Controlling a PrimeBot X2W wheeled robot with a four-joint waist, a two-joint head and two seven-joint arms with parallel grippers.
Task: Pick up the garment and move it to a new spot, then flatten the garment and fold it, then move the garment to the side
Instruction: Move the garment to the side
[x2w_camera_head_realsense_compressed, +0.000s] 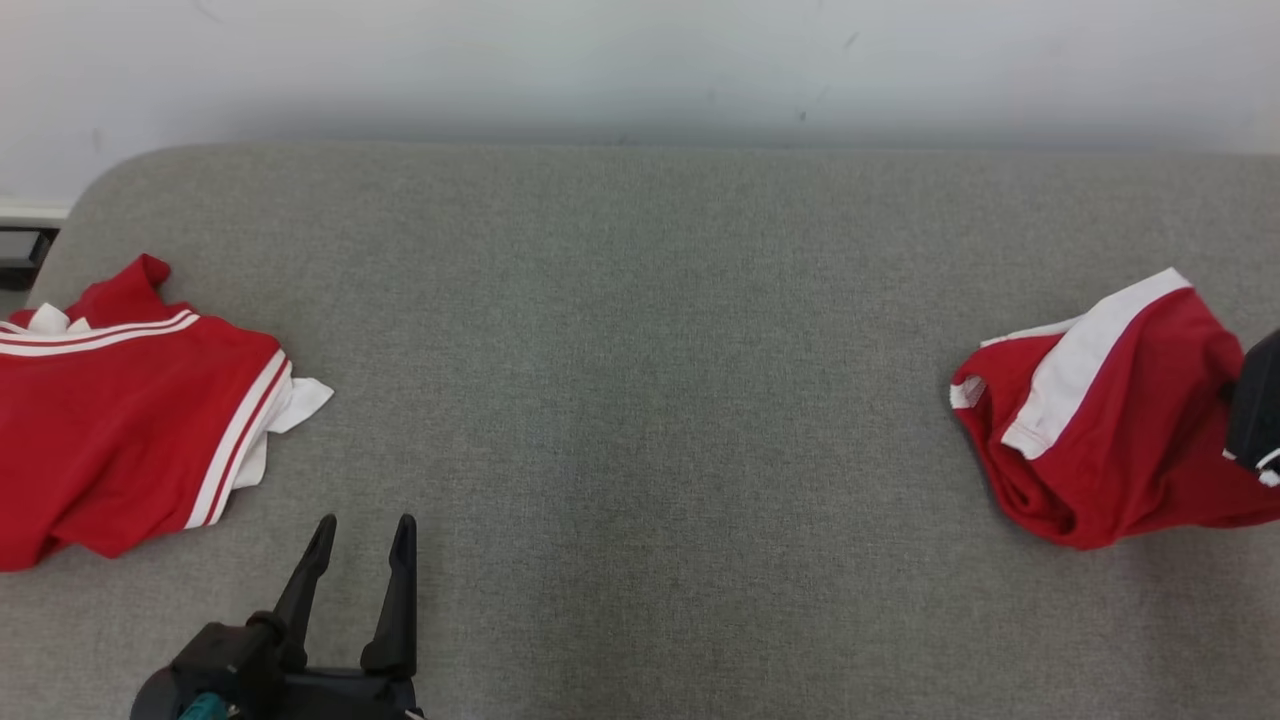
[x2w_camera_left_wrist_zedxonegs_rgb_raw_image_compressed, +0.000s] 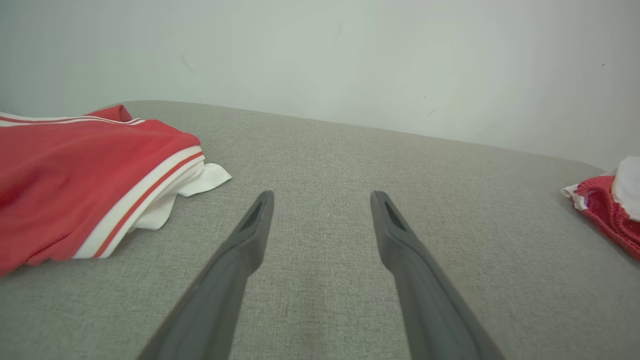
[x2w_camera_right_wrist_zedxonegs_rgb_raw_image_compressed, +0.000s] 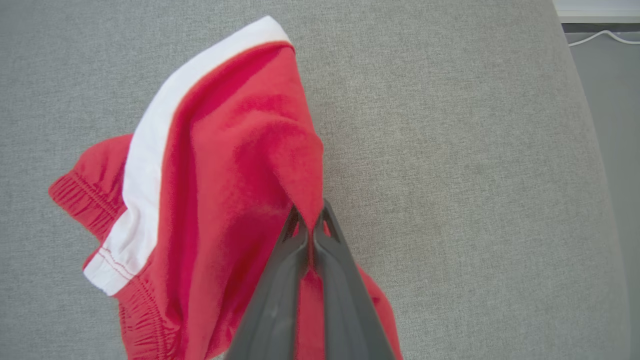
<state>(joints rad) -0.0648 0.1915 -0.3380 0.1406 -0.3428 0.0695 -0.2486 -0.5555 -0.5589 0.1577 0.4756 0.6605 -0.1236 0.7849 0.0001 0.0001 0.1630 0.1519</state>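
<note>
- Red garment (x2w_camera_head_realsense_compressed: 1100, 430), a bunched pair of shorts, lies at the desk's (x2w_camera_head_realsense_compressed: 640, 300) right end, with its white side band slanting from near-left to far-right. The left hand (x2w_camera_head_realsense_compressed: 362, 530) stands spread apart.
- Left wrist view: the fingers (x2w_camera_left_wrist_zedxonegs_rgb_raw_image_compressed: 250, 235) are parted over the desk, and the garment's edge is far right.
- Right wrist view: the right hand (x2w_camera_right_wrist_zedxonegs_rgb_raw_image_compressed: 311, 222) is clamped on a red fold of the garment, and the elastic waistband points left.

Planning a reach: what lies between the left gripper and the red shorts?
Only bare grey fabric surface separates the left gripper from the red shorts, as the head view shows.
</note>
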